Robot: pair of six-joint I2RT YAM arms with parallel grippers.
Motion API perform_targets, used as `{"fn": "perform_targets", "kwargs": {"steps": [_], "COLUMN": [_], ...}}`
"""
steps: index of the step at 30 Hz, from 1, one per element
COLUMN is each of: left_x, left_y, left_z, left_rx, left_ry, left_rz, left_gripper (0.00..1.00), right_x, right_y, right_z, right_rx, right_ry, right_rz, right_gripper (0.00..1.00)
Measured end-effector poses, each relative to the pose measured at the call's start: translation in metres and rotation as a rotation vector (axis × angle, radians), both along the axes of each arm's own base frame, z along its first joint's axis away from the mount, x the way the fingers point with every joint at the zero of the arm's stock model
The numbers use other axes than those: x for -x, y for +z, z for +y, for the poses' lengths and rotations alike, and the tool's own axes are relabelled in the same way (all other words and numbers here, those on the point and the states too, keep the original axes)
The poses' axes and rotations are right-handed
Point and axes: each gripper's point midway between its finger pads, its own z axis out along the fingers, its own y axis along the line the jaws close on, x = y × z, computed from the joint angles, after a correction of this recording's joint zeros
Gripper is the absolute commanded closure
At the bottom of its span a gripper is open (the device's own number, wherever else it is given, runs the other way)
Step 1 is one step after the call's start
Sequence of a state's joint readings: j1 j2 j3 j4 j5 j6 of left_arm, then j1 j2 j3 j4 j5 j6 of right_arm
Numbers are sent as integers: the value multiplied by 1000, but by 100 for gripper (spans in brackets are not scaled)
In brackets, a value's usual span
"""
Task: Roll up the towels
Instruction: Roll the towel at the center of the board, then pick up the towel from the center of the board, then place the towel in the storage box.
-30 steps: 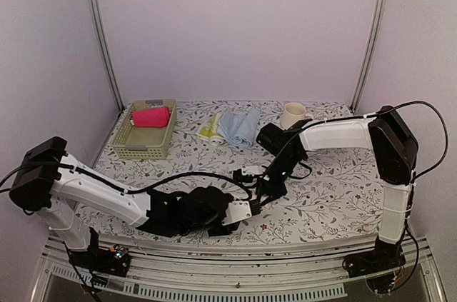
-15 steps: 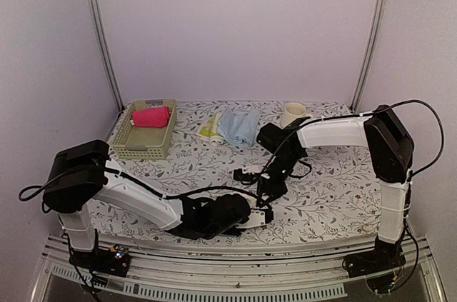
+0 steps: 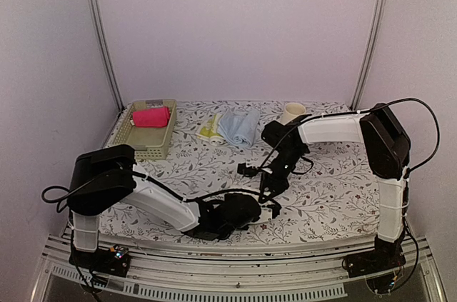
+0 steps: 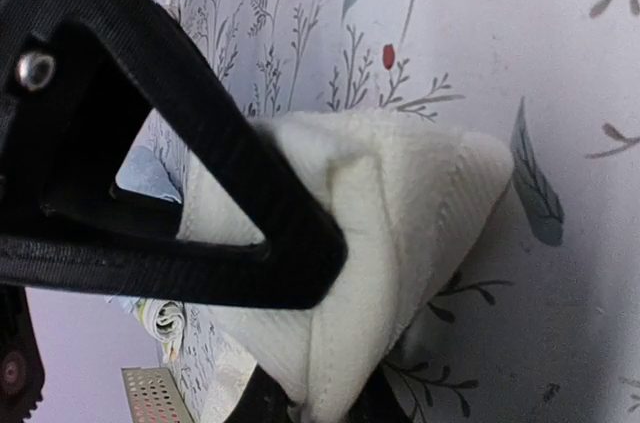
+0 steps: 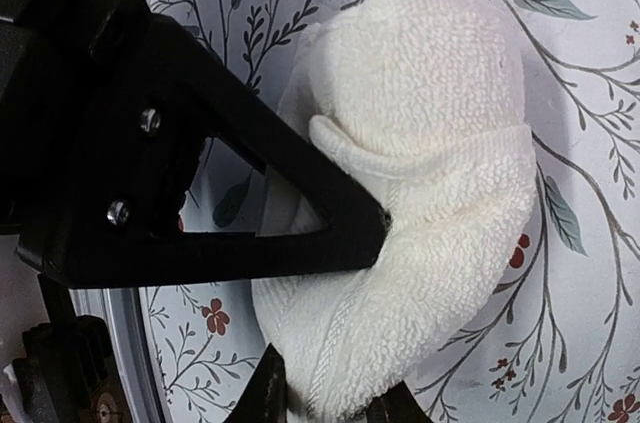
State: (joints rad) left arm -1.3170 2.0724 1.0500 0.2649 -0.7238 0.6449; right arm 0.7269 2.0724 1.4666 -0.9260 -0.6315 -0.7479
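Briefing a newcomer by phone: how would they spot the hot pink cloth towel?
At the far left corner of the floral table sits a pale green plastic mesh basket. The hot pink cloth towel lies inside it, the only vividly coloured thing in view.

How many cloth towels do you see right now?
4: hot pink rolled towel in pale green mesh basket; pale yellow-green towel beside light blue towel, back centre; cream-white towel held by left gripper and right gripper, front.

left arm (image 3: 161,200) swung inward, left hand (image 4: 318,335) shifted right, closed onto cream towel (image 4: 410,213)
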Motion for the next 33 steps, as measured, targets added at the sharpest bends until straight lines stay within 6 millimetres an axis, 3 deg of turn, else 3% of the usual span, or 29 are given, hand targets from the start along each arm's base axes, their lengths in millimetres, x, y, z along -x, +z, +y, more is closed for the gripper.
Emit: {"fn": "perform_targets", "kwargs": {"steps": [3, 6, 9, 11, 14, 16, 18, 23, 26, 33], "left_x": [-4, -11, -23, -30, -46, -60, -73, -109, -132, -177], "left_y": [4, 10, 32, 58, 91, 112, 127, 160, 174, 179], "left_z": [1, 9, 21, 29, 46, 64, 83, 130, 166, 256], "left_rx": [3, -8, 7, 48, 103, 129, 141, 141, 125, 98], "left_ry": [-1, 8, 25, 38, 68, 91, 108, 155, 198, 299], "left_rz": [-1, 22, 40, 37, 27, 16, 9, -32, -70, -88], "left_gripper": [97, 99, 100, 100, 100, 100, 100, 99, 100, 100], "right_x": [-3, -4, -8, -13, -13, -14, -14, -5, 3, 11], "right_y": [6, 29, 76, 118, 177, 196, 197, 153, 136, 124], "right_z": [-1, -2, -9, -15, -37, -53, -66, -83, -86, -86], "right_rx": [-14, -64, -137, -216, -318, -354, -354, -288, -270, -283], "right_ry": [-10, -11, -24, -41, -78, -109, -141, -187, -194, -196], "right_rz": [17, 24, -29, -95, -199, -246, -252, -154, -108, -78], "right_gripper": [50, 38, 33, 32, 31, 31, 31, 31, 30, 30]}}
